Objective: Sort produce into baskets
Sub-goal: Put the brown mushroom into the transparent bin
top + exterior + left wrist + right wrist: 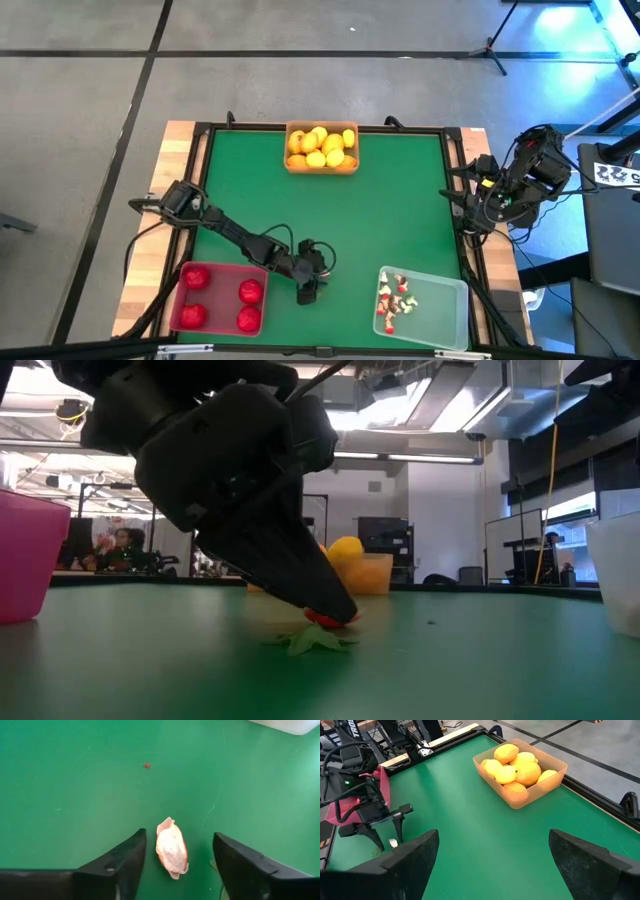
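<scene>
A small whitish-pink piece of produce [171, 849] lies on the green mat between the red basket [219, 301] and the clear basket [442, 303]. My left gripper [179, 836] is low over it and slants down. It is open, with one finger on either side of the piece and a gap to each. In the low view its fingertips [335, 612] are at the mat beside a red bit [325, 618] and a green leafy scrap [310, 642]. My right gripper [492, 851] waits open, raised by the table's right edge [478, 200].
The red basket holds several red round fruits [249, 291]. The clear basket holds whitish-and-red bits [393, 298]. An orange basket [322, 169] at the far edge is full of yellow fruits [517, 767]. The mat between the baskets is green [380, 210].
</scene>
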{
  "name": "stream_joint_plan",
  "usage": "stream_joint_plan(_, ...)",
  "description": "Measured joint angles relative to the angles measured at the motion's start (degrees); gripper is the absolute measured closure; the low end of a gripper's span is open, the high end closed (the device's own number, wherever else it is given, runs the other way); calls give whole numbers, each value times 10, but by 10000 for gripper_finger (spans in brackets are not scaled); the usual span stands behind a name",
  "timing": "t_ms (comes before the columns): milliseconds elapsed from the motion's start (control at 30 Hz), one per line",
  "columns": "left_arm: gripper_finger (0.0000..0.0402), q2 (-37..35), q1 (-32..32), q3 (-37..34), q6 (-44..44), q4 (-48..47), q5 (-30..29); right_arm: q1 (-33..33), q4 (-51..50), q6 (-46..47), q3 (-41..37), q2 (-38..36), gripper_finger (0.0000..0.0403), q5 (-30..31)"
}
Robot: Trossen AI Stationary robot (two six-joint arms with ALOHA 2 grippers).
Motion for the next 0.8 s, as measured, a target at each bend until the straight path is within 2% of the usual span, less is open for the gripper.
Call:
stream_joint_plan(233, 266, 0, -1, -1, 3, -6, -25, 0, 0, 0, 0, 0, 29, 0)
stream_joint_plan(400, 313, 1, -1, -2, 4, -6, -33, 0, 2, 4, 0, 0, 29, 0)
stream_joint_plan(600, 342, 0, 2, -3, -28, 3, -32, 0, 2, 14, 0, 0, 29, 0)
stream_joint_plan(800, 348, -18, 12, 9, -45, 26, -18, 0, 1, 14, 0, 0, 29, 0)
